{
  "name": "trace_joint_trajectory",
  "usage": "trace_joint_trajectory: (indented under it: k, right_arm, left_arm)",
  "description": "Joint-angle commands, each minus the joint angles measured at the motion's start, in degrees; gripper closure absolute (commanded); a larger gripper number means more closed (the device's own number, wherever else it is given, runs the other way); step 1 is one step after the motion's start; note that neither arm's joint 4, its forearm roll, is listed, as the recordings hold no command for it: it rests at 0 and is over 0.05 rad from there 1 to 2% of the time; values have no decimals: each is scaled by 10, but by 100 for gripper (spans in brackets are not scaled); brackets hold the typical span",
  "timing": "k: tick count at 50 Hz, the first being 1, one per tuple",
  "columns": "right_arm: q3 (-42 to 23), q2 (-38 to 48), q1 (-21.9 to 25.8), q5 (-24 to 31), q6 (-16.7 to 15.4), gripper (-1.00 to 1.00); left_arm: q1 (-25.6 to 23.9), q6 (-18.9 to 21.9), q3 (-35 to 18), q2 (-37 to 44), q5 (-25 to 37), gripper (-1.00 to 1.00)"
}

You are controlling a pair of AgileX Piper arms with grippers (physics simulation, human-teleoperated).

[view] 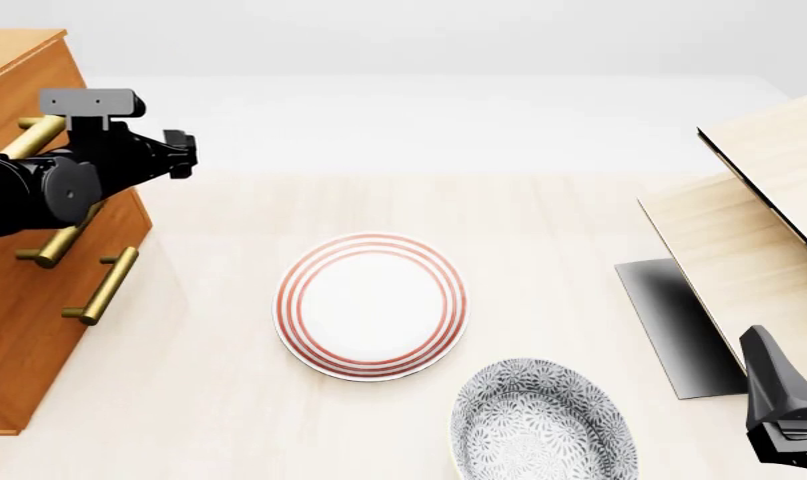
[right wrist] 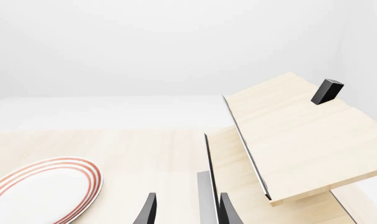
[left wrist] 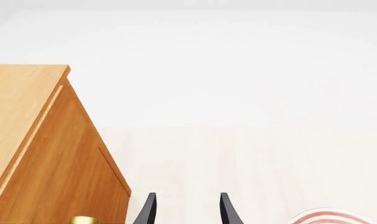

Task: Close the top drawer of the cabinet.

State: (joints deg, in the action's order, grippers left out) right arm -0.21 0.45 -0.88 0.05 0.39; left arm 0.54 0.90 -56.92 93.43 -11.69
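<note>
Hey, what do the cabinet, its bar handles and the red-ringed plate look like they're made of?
The cabinet looks like orange-brown wood with a smooth, matte finish; faint grain shows on its panels. Its bar handles look like brass or similar yellow metal, judging by their golden sheen. The red-ringed plate appears to be glazed ceramic, white and smooth, though as a render it could equally be plastic.

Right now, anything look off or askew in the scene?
Only the task item: the top drawer of the cabinet seems to jut out past the drawers below, its brass handle partly hidden behind the left gripper. Both plates sit flat, unbroken, nothing spilled. The right gripper is open over bare table.
</note>
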Motion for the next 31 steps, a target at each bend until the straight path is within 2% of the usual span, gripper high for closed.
trace_joint_trajectory:
  k: [1, 31]
  right_arm:
    - [0, 0, 0, 0, 0, -100]
    - [0, 0, 0, 0, 0, -100]
  left_arm:
    - [13, 2, -1, -6, 0, -100]
    - [41, 1, 11, -30, 3, -100]
